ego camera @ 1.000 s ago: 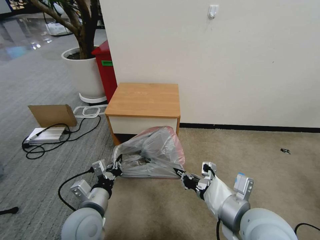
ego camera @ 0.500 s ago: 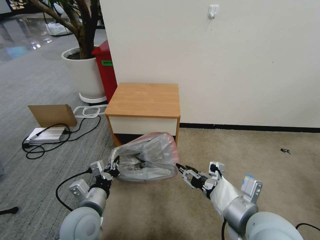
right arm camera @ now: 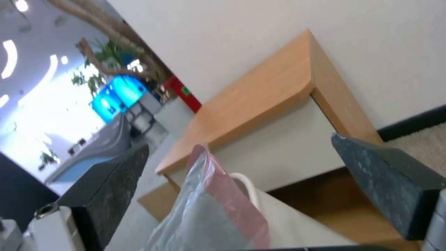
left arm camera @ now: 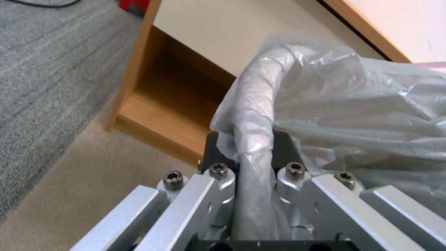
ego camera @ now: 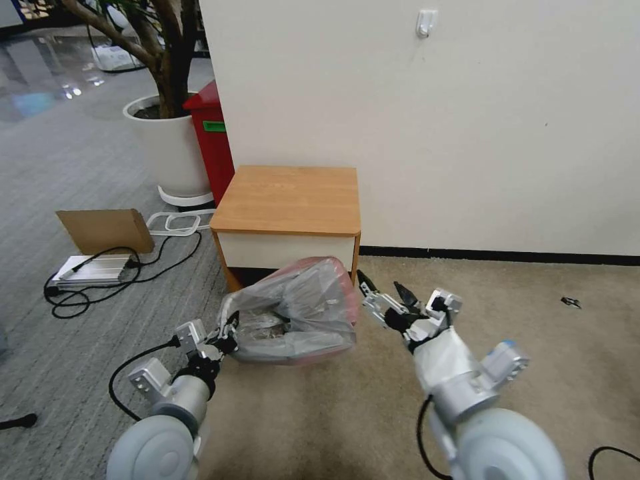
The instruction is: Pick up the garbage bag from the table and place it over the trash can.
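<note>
Carpet fronts the table (ego camera: 287,200); garbage bag (ego camera: 300,310) hides the trash can, left tool (ego camera: 227,337) clamping it, right tool (ego camera: 383,290) spread.

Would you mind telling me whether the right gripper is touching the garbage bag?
Apart. In the head view the right gripper hangs open beside the garbage bag, with carpet showing between its fingertips and the plastic.
</note>
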